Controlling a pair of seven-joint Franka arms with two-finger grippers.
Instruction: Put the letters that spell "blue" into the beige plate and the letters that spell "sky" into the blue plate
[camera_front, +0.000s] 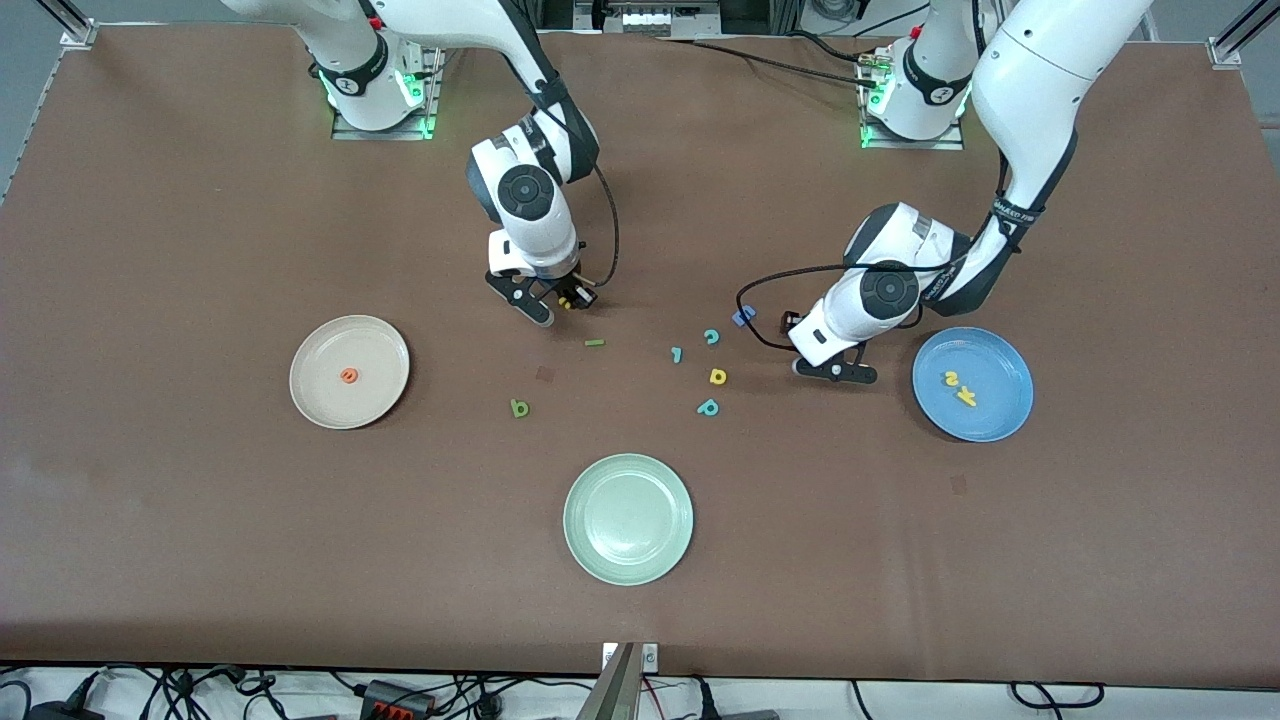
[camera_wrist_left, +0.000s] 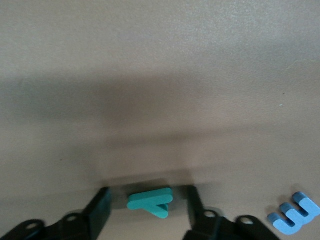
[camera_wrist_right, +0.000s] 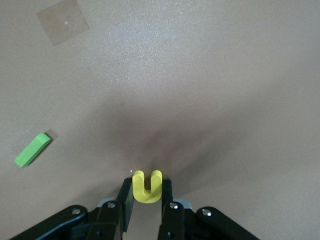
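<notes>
Foam letters readable: green b (camera_front: 518, 407), blue m (camera_wrist_left: 294, 214); arm sleeve print (camera_front: 1012, 213) possibly "FRANKA".

matt brown table (camera_front: 200, 520), glossy blue plate (camera_front: 1000, 420), matt yellow u (camera_wrist_right: 147, 186)

We are looking at a robotics laboratory, not a home or a shop. Two white robot arms (camera_front: 520, 190) are standing on metal base plates (camera_front: 380, 125) that are glowing with green lights. A large table (camera_front: 200, 520) with a plain brown cover is filling the whole front view, and aluminium frame profiles (camera_front: 70, 25) are showing at its corners. Black cables and power strips (camera_front: 400, 697) are lying on the pale floor along the table's near edge. Small foam letters (camera_front: 713, 376) and plastic plates (camera_front: 628, 518) are serving as test objects.
</notes>
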